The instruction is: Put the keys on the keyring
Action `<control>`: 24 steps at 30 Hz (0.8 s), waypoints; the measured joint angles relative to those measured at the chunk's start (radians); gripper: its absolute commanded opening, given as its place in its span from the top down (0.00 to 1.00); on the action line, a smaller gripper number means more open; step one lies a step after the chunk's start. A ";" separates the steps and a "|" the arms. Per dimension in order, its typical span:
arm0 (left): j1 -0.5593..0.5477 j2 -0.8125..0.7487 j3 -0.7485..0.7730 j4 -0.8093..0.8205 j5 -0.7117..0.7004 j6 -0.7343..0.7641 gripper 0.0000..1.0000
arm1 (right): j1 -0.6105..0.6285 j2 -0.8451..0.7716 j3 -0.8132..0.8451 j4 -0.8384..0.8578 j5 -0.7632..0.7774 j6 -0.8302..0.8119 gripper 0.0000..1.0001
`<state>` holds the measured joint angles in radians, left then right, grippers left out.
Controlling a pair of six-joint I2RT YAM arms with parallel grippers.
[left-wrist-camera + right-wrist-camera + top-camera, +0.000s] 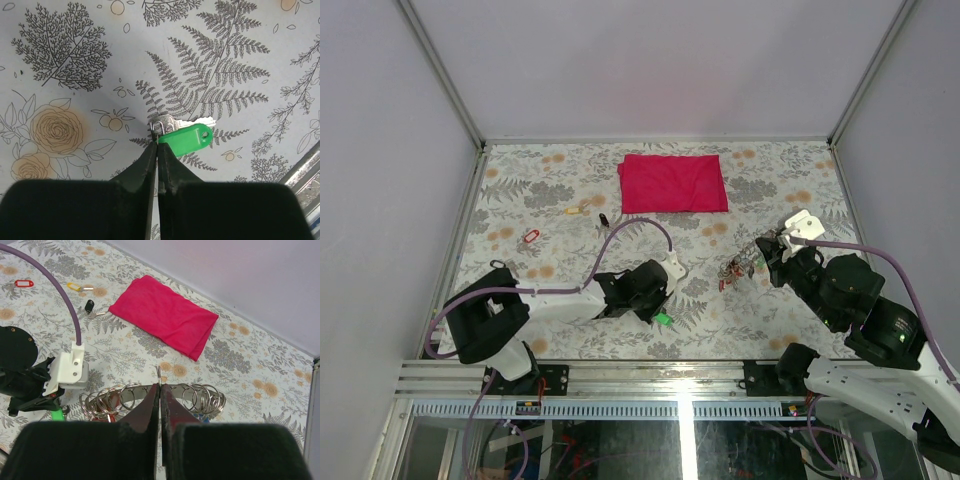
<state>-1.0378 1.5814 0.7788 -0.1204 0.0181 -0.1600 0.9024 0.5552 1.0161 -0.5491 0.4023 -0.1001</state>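
The worktop (720, 320) has a pale cover printed with ferns and flowers; a folded red cloth (673, 183) lies toward the far side; left of it lie a yellow-tagged key (578, 209), a black-tagged key (604, 219) and a red-tagged key (530, 236); a green-tagged key (187, 136) lies near the front edge; the keyring (735, 265) is to the right, whether resting or lifted is unclear.

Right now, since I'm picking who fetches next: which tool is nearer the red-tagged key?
Left. The left tool, pinching the green-tagged key, sits diagonally right of the red-tagged key; the right tool, shut on the keyring, is much farther right.
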 measured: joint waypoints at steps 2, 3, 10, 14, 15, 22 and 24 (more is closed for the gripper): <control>0.000 0.000 0.000 0.004 0.000 0.000 1.00 | 0.000 0.000 0.000 0.000 0.000 0.000 1.00; 0.000 0.000 0.000 0.007 -0.001 -0.001 1.00 | 0.000 0.000 0.000 0.000 0.000 0.000 1.00; 0.000 -0.123 -0.048 0.026 -0.026 0.004 1.00 | 0.000 0.000 0.000 0.000 -0.001 -0.001 1.00; 0.000 -0.259 -0.052 0.035 -0.031 0.034 1.00 | 0.000 0.000 0.000 0.000 -0.006 -0.009 1.00; 0.000 -0.288 -0.051 0.036 -0.030 0.046 1.00 | 0.000 0.000 0.000 0.002 -0.013 -0.016 1.00; 0.000 -0.411 0.021 -0.019 0.003 0.143 1.00 | 0.000 -0.061 -0.092 0.103 -0.162 -0.119 1.00; 0.000 -0.444 0.063 -0.041 0.027 0.175 1.00 | 0.000 -0.082 -0.133 0.143 -0.227 -0.160 1.00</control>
<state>-1.0378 1.1370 0.8413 -0.1616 0.0456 0.0154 0.9024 0.4736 0.8829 -0.4065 0.1757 -0.2604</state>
